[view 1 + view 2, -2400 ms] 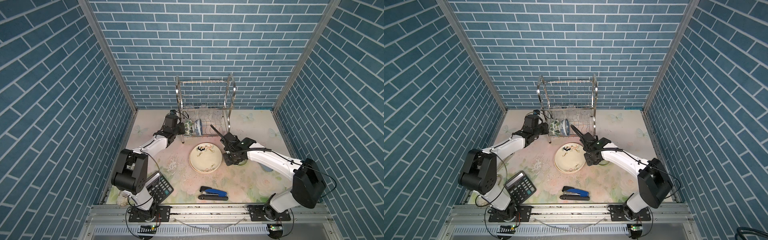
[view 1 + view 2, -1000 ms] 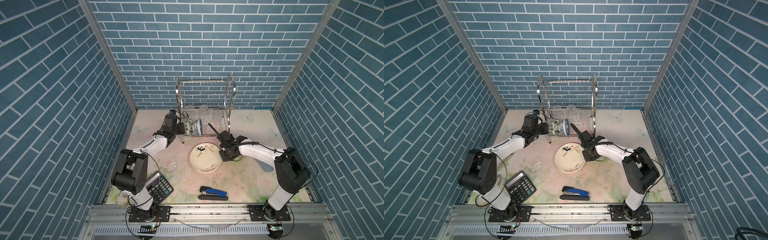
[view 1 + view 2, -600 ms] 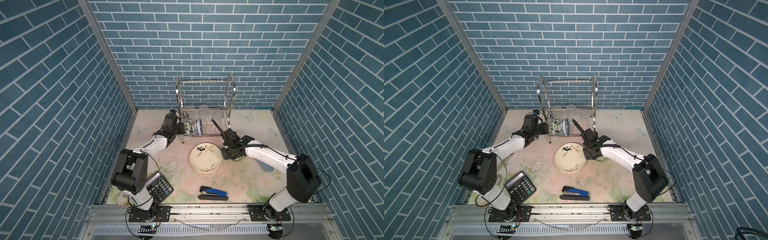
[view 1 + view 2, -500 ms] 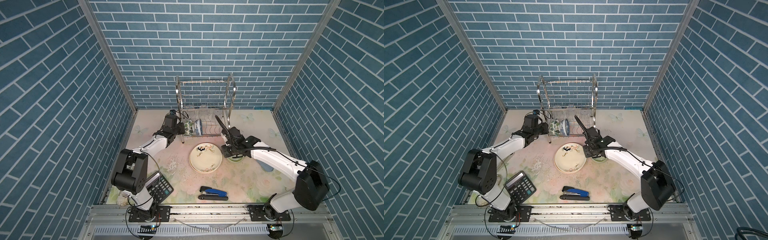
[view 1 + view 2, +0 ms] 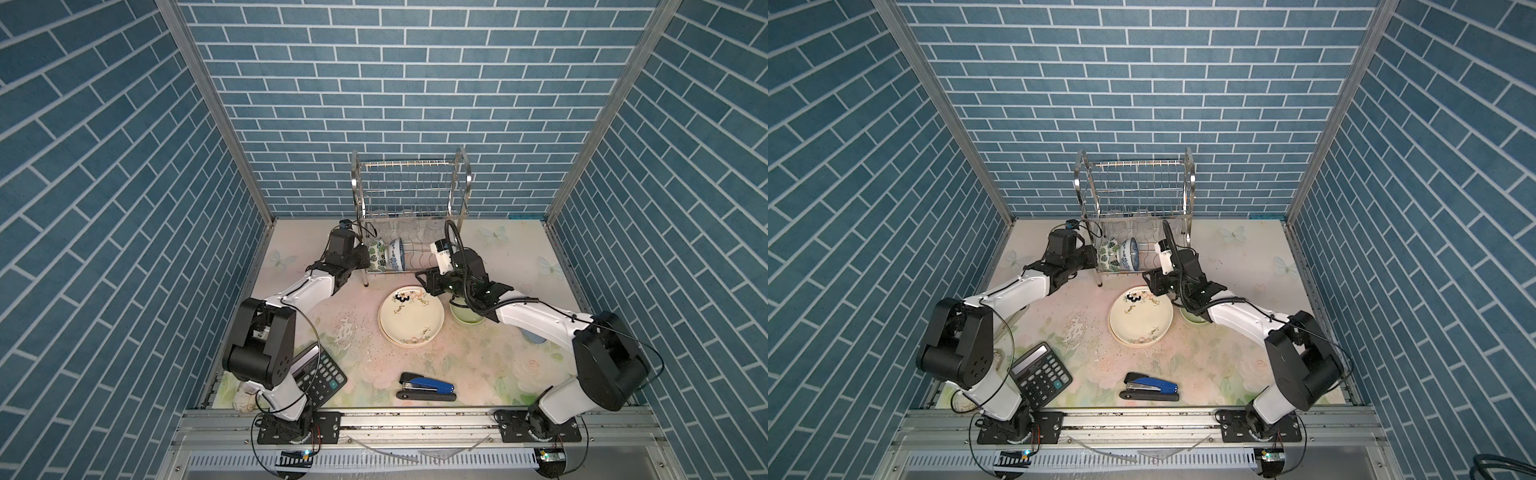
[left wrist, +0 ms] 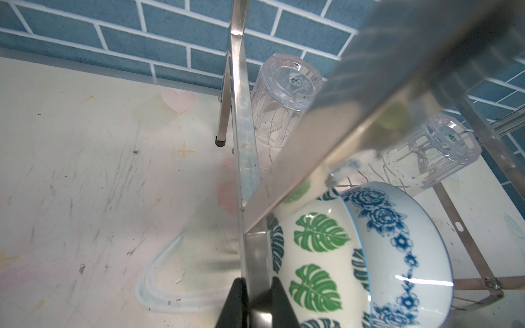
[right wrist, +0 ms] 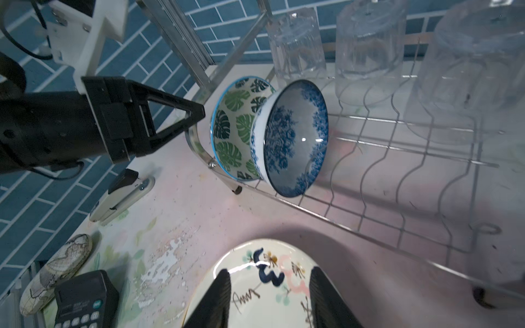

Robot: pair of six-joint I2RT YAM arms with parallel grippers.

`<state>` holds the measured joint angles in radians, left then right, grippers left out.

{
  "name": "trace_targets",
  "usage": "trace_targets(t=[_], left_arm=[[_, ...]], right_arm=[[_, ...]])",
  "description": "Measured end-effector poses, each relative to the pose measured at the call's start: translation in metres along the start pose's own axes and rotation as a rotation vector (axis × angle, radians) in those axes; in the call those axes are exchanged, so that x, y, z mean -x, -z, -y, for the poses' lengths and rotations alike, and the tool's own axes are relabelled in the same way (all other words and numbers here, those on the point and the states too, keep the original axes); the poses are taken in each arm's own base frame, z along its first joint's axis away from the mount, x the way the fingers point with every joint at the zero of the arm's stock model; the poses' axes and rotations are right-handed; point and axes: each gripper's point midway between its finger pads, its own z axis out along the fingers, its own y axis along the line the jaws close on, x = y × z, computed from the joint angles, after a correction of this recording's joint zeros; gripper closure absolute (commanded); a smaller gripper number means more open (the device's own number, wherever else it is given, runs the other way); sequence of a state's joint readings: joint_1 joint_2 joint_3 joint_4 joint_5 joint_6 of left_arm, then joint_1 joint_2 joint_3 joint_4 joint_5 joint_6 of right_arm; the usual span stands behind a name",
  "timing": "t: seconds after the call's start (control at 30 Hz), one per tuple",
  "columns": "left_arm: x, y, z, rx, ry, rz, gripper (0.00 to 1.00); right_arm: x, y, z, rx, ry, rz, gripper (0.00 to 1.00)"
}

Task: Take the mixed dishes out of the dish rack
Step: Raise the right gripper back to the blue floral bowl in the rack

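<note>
The steel dish rack [image 5: 409, 216] stands at the back. On its lower shelf a green-leaf bowl [image 5: 377, 251] and a blue-patterned bowl [image 5: 397, 255] rest on edge, with clear tumblers [image 7: 369, 51] upside down behind them. My left gripper [image 6: 257, 284] is shut on the rack's flat side-frame strip, right beside the green-leaf bowl [image 6: 315, 255]. In front of the rack lies a stack of plates [image 5: 410, 316] with the cream floral plate on top, and a pale green bowl [image 5: 465, 318] to its right. My right gripper [image 7: 270, 272] hangs open over the floral plate's far edge, holding nothing.
A black calculator [image 5: 318, 376] lies at the front left and a blue stapler [image 5: 426, 386] at the front middle. A map-patterned case [image 7: 56, 272] and a white stapler [image 7: 122, 196] lie by the left wall. A bluish dish [image 5: 532, 336] peeks from under the right arm.
My right gripper has come away from the pale green bowl, spread its jaws wider and swung over the plate's far edge. The left arm has not moved.
</note>
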<state>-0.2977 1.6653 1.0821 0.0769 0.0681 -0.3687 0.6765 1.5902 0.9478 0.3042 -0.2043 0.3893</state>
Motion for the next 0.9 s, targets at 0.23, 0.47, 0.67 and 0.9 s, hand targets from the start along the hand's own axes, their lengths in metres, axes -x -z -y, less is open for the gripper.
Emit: trace_targets(t=[0.23,0.47,0.67,0.9], left_arm=[[0.0,0.0,0.0,-0.003,0.006,-0.001,0.97],[0.0,0.0,0.0,-0.004,0.007,-0.001,0.97],[0.0,0.0,0.0,-0.004,0.007,-0.002,0.97],[0.0,0.0,0.0,-0.001,0.006,-0.006,0.97]], right_arm=[[-0.002,-0.038,0.008,0.048,-0.017,0.074,0.52],[0.014,-0.068,0.012,0.089,-0.038,0.14,0.52],[0.038,-0.083,0.008,0.144,-0.038,0.2,0.53],[0.051,-0.1,0.007,0.176,-0.05,0.22,0.55]])
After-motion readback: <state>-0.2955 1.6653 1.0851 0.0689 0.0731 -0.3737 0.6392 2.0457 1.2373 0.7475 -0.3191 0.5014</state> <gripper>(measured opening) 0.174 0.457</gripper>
